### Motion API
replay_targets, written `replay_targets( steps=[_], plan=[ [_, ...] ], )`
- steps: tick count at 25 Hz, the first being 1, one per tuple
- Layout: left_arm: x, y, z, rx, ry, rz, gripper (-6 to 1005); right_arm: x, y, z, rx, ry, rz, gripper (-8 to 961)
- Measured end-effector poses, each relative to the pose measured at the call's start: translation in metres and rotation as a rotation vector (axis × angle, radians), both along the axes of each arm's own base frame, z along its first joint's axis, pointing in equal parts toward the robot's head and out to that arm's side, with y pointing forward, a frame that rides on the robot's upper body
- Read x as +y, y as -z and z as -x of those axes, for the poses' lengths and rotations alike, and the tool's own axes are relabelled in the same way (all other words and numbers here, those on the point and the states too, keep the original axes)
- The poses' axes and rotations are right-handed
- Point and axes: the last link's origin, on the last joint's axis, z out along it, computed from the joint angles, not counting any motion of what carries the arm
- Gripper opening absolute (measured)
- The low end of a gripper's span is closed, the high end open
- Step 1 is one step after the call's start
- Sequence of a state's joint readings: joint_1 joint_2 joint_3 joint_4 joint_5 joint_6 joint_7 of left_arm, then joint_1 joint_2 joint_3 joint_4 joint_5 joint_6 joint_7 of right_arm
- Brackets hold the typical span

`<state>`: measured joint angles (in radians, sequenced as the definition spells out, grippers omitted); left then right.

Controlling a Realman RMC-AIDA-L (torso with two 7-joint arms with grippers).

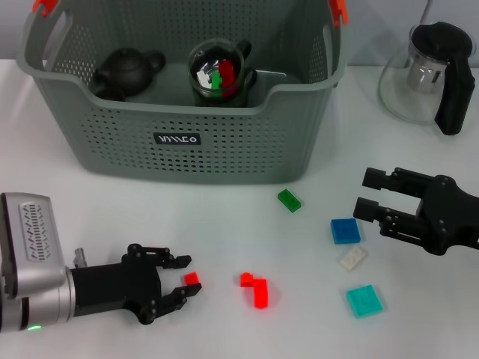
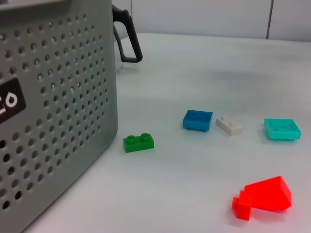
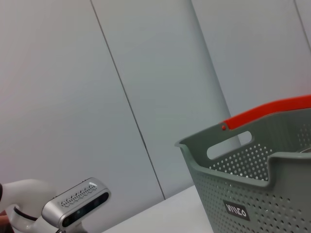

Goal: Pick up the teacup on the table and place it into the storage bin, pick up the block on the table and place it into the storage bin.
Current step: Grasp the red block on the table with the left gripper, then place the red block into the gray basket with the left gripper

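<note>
The grey storage bin (image 1: 112, 142) stands at the back of the table. Inside it are a glass teacup (image 1: 219, 75) holding coloured pieces and a black teapot (image 1: 126, 71). My left gripper (image 1: 184, 279) is low at the front left. It is open, with a small red block (image 1: 192, 279) lying between its fingertips on the table. My right gripper (image 1: 368, 194) is open and empty at the right, above and beside a blue block (image 1: 345, 231). The bin also shows in the left wrist view (image 2: 53, 121) and the right wrist view (image 3: 262, 189).
Loose blocks lie in front of the bin: green (image 1: 289, 200), white (image 1: 352, 258), teal (image 1: 364, 301) and a larger red one (image 1: 254, 289). They also show in the left wrist view (image 2: 138, 142). A glass carafe (image 1: 426, 75) with a black handle stands at the back right.
</note>
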<state>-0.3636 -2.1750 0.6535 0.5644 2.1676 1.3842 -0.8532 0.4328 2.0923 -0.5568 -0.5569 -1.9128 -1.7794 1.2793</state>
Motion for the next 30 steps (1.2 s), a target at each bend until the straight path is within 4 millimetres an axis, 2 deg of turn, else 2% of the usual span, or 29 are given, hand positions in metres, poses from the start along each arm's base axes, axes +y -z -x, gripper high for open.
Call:
replay_targets(
  steps=[7,14,18,20,22,26,30],
  plan=[
    [0.001,0.002,-0.001,0.006,0.003,0.009,426,-0.001,0.000,-0.001,0.000,0.003,0.000,666],
    [0.003,0.004,-0.002,0.023,-0.004,0.026,283,0.000,0.000,0.000,-0.001,0.000,-0.001,666],
    [0.004,-0.003,-0.005,-0.001,-0.002,0.015,184,0.001,-0.001,0.000,-0.002,-0.002,-0.002,665],
    [0.005,-0.009,-0.008,-0.023,-0.006,0.016,184,0.001,-0.001,0.000,-0.003,-0.003,-0.002,665],
    [0.006,-0.021,-0.014,-0.086,-0.014,0.017,184,0.001,-0.001,0.000,-0.003,-0.003,-0.002,665],
    [0.005,-0.060,-0.039,-0.329,0.024,0.026,183,0.001,-0.001,0.001,-0.004,-0.004,-0.003,666],
    [0.022,-0.093,-0.067,-0.513,0.047,0.030,183,0.002,-0.001,0.001,-0.005,-0.005,-0.004,666]
  ],
)
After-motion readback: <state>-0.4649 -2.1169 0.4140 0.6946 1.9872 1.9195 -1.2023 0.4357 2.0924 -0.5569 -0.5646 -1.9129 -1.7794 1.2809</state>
